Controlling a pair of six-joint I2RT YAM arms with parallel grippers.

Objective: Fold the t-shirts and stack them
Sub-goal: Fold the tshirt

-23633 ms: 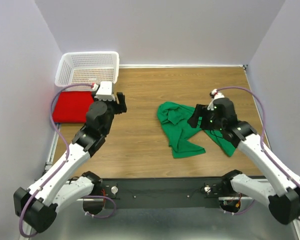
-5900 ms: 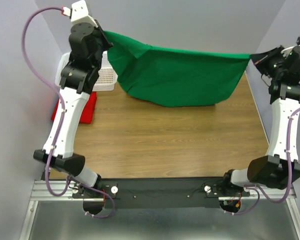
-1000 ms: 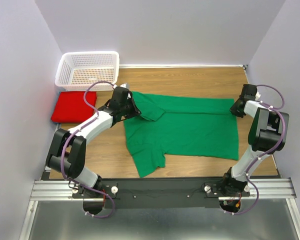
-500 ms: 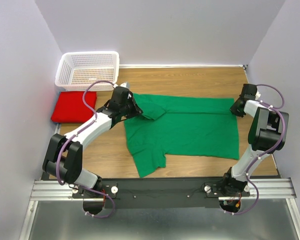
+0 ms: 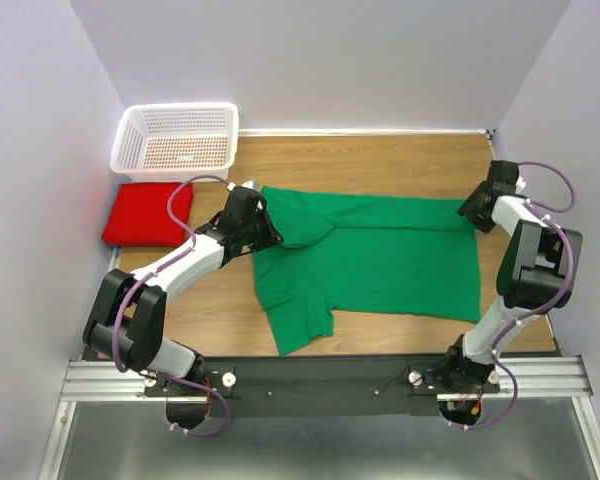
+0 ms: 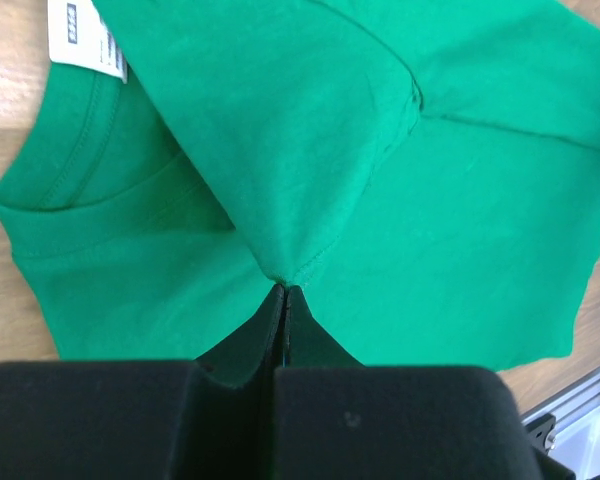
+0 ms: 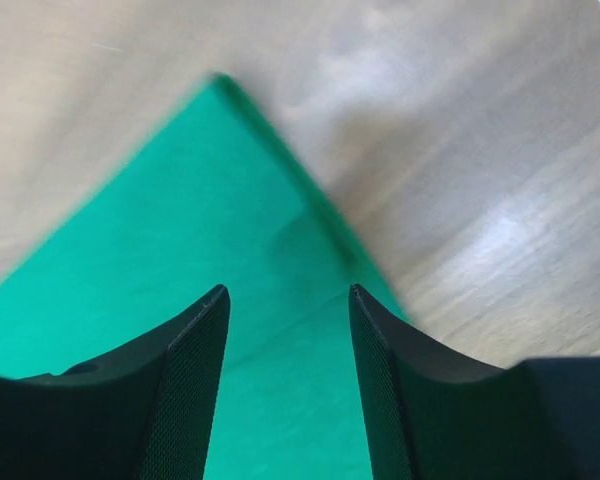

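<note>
The green t-shirt (image 5: 390, 255) lies spread flat across the middle of the wooden table, collar to the left, one sleeve pointing toward the near edge. My left gripper (image 5: 270, 236) is shut on the tip of the other sleeve, which is folded over the shirt's body near the collar; the left wrist view shows the pinched hem (image 6: 285, 272) right at the left gripper (image 6: 284, 290). My right gripper (image 5: 471, 209) hovers open over the shirt's far right corner (image 7: 230, 120), nothing between its fingers (image 7: 195, 350). The red t-shirt (image 5: 145, 213) lies folded at the left.
A white perforated basket (image 5: 176, 140) stands at the far left corner, just behind the red shirt. Bare wood (image 5: 380, 165) runs behind the green shirt up to the back wall. The metal rail (image 5: 320, 378) lines the near edge.
My right gripper has opened and let go of the shirt's far right corner, drawing back slightly. My left gripper, still pinching the sleeve, has shifted a little toward the near side.
</note>
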